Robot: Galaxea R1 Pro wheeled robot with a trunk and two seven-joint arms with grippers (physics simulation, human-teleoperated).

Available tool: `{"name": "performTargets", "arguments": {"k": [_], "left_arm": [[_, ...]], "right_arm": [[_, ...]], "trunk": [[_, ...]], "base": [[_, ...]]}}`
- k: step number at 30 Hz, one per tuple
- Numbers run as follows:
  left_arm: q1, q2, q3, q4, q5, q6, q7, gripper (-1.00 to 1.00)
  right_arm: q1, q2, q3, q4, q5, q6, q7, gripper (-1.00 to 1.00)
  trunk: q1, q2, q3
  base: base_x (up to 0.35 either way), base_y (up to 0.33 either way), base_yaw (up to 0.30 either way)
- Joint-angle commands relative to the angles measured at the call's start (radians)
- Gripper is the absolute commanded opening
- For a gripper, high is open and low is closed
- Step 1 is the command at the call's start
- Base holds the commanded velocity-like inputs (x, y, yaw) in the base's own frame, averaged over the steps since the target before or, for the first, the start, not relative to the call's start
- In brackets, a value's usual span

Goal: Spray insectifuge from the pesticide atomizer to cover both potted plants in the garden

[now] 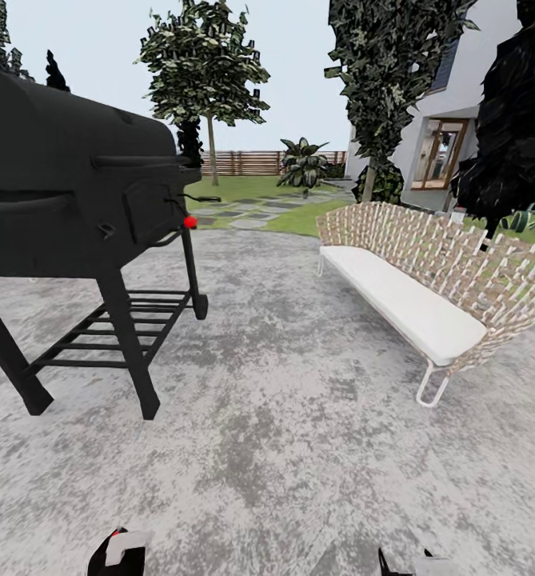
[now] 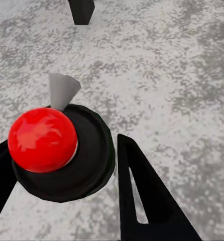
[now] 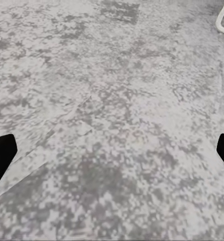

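**Parked on the patio, atomizer in the left gripper**

Starting at the claws: the left gripper (image 2: 67, 196) has its two black fingers (image 2: 142, 201) closed around the atomizer. Between them you can see a black round disc with a glossy red ball on top (image 2: 46, 143), which are part of the atomizer. The right gripper (image 3: 112, 155) is spread, with just the black tips poking in at either edge of its wrist view and bare ground between them.

Under both is the mottled grey paved patio (image 1: 283, 416). On the left side stands a big black barrel-shaped barbecue grill (image 1: 75, 192) on angled legs with a slatted lower shelf. To the right is a woven tan wicker bench with a white seat cushion (image 1: 427, 280) and thin white wire legs.

Further out there's green lawn with grey stepping stones (image 1: 255, 210), a brown slatted fence (image 1: 251, 162), a few trees, and a broad-leaved green plant (image 1: 303, 164) far back near the fence. It's too small to say if it's one of the potted plants. A white house (image 1: 459, 120) sits on the right.
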Motion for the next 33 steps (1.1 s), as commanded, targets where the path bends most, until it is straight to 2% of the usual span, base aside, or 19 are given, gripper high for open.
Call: {"name": "performTargets", "arguments": {"k": [1, 8, 33], "left_arm": [[-0.001, 0.0, 0.004, 0.001, -0.005, -0.003, 0.002, -1.0], [-0.001, -0.002, 0.004, 0.001, -0.005, -0.003, 0.002, -1.0], [-0.001, -0.002, 0.004, 0.001, -0.004, -0.003, 0.002, -1.0]], "right_arm": [[-0.001, 0.0, 0.001, 0.001, 0.002, -0.003, -0.002, 1.0], [-0.001, 0.0, 0.004, 0.0, 0.003, -0.003, 0.001, 1.0], [-0.001, -0.001, -0.001, 0.005, 0.0, -0.003, -0.002, 1.0]], "trunk": [[0.0, 0.0, -0.001], [0.0, 0.0, -0.001], [0.0, 0.0, -0.001]], "base": [[0.285, -0.2, 0.0], [0.316, -0.114, 0.0], [0.336, -0.004, 0.0]]}}
